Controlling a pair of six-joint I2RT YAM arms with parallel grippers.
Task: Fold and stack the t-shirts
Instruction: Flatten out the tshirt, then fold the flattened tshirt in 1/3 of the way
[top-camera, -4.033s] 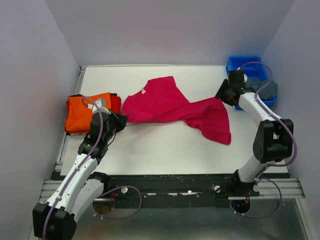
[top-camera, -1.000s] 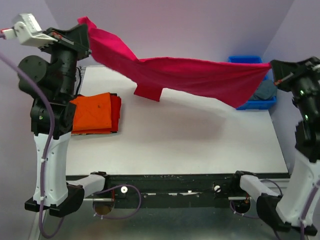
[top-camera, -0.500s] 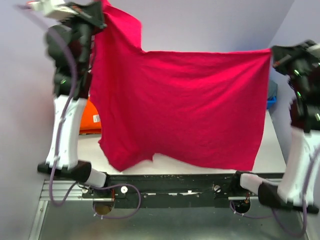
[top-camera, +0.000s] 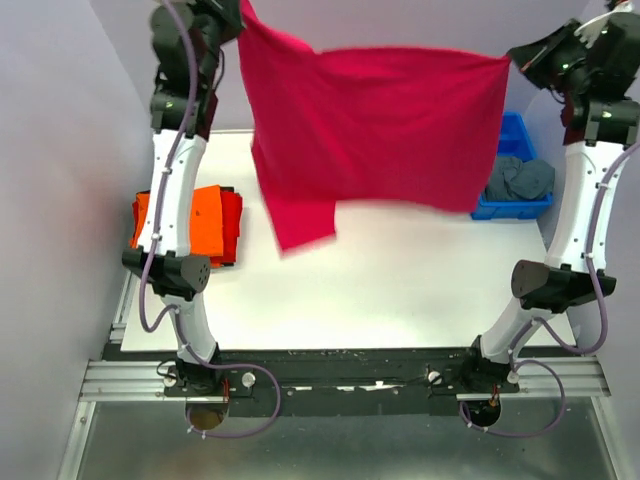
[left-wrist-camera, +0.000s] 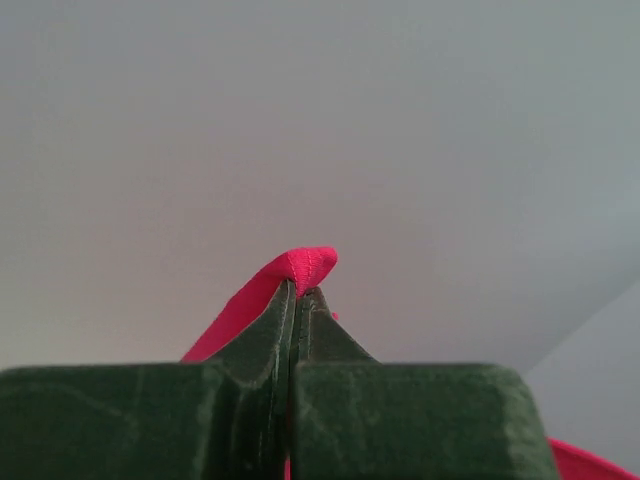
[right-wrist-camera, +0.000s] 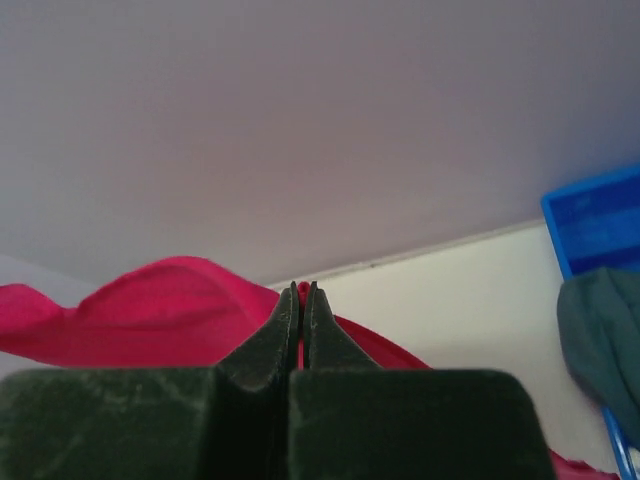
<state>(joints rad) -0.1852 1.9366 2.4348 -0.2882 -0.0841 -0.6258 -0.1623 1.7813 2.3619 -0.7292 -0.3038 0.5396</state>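
Spreading, I judge: left pincer (left-wrist-camera: 297, 290) and right pincer (right-wrist-camera: 301, 288) pinch the crimson-pink t-shirt (top-camera: 380, 130) aloft, next needing a flat lay on the bench (top-camera: 400, 285).

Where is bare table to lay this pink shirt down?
The table is bare across its middle and near part, between the orange t-shirt at left and the blue bin at far right. Those two spots are crowded.
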